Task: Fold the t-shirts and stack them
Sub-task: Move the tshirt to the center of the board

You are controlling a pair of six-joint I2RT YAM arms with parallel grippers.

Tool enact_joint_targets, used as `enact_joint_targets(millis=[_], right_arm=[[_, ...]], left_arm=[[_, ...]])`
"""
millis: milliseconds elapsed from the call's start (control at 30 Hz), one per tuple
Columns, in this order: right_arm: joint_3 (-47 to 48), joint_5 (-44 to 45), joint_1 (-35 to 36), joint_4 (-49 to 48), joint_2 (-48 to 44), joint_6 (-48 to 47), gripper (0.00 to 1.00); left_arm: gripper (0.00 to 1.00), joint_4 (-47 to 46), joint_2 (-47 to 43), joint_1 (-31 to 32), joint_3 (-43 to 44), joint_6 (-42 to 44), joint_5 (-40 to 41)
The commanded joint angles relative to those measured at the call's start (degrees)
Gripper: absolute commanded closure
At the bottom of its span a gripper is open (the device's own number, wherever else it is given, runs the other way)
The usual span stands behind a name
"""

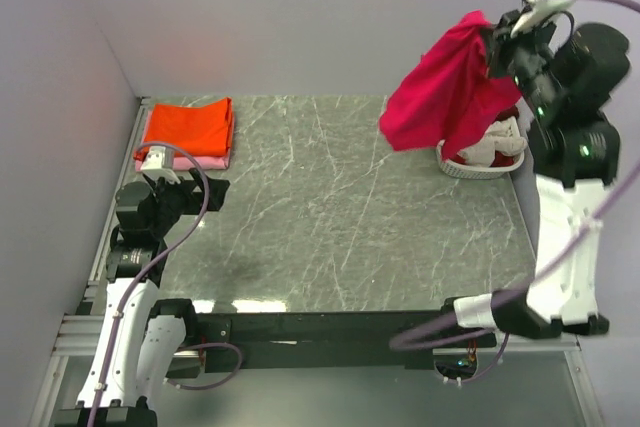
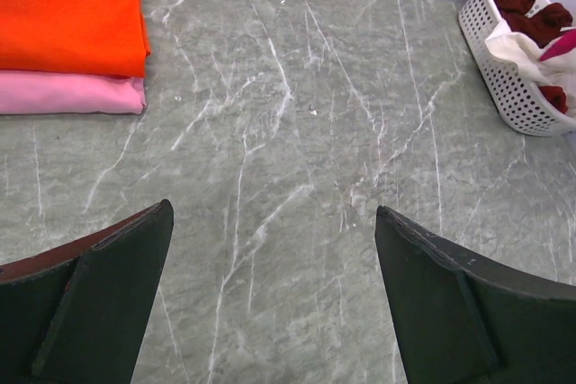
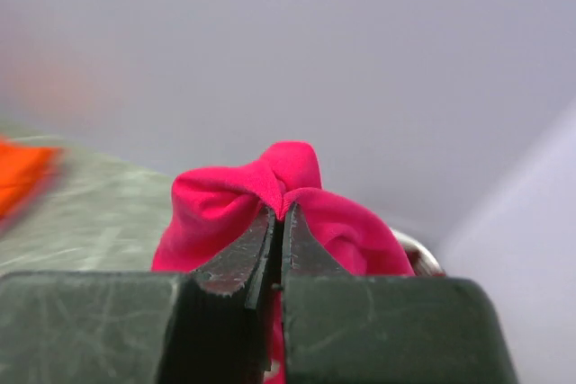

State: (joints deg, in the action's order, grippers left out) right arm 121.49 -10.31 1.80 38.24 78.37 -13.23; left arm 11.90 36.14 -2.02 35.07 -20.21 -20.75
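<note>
A grey-green table (image 1: 330, 227), veined with white like marble, is filling the middle of the top view. Plain pale lilac-grey walls (image 1: 300, 17) are closing it in along the back and down the left side. A black strip is running along the table's near edge at the bottom of the frame, where the two arm bases are sitting.

In the upper right of the top view the right gripper (image 3: 281, 213) is holding the crimson-pink t-shirt (image 1: 445, 87) up in the air. Its jaws are pressing together on a bunched fold of the cloth, with only a hairline gap showing in the right wrist view. The shirt is hanging loose and crumpled, clear of the tabletop. Its lower edge is dangling in front of the white laundry basket (image 1: 470, 169), which is standing at the table's far right edge. In the left wrist view, dark maroon shirts (image 2: 531, 15) and a white garment (image 2: 513, 47) are spilling over the basket's rim.

In the upper left corner of the table, an orange t-shirt (image 1: 190, 125) is lying folded on top of a folded pale pink t-shirt (image 1: 212, 160), whose edge is peeking out beneath it.

The left gripper (image 2: 273, 213) is hovering well above bare marble near that stack, with its jaws spread wide and gripping nothing.
</note>
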Motion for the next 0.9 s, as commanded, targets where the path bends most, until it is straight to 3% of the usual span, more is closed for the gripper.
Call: enact_joint_targets(millis=[0,167,233,467,633,733,867], right_arm=[[1.6,-11.7,4.1,1.4,-4.8,-0.1,1.00],[0.2,-23.9,6.9,0.3,-7.3,7.0,1.00],[-6.8,-27.6,8.6,-1.8,-10.7,8.2,1.00],[-31.8,-24.8,16.2,-10.8,-15.9,7.9,1.00],[-45.3,-15.9,19.6,-14.9,-10.0,5.7,1.00],[-44.9,-7.0,19.7,-11.8,-1.4,3.3,0.49],[-44.9,-9.9,18.9,-5.7,0.5,-4.6,0.39]], left_arm=[[0.01,-1.7,-1.3,-0.1,2.0,1.1,0.5],[0.01,-3.5,-2.3,-0.2,1.4,1.4,-2.4],[0.01,-4.7,-3.2,-0.2,0.9,1.3,-3.8],[0.01,-6.9,-5.1,-0.2,-0.1,1.0,-7.6],[0.01,-8.0,-4.8,-0.2,-0.5,0.5,-10.7],[0.01,-11.4,-4.6,0.0,-1.5,-0.6,-14.7],[0.02,-14.6,-4.0,3.5,-2.7,0.8,-18.4]])
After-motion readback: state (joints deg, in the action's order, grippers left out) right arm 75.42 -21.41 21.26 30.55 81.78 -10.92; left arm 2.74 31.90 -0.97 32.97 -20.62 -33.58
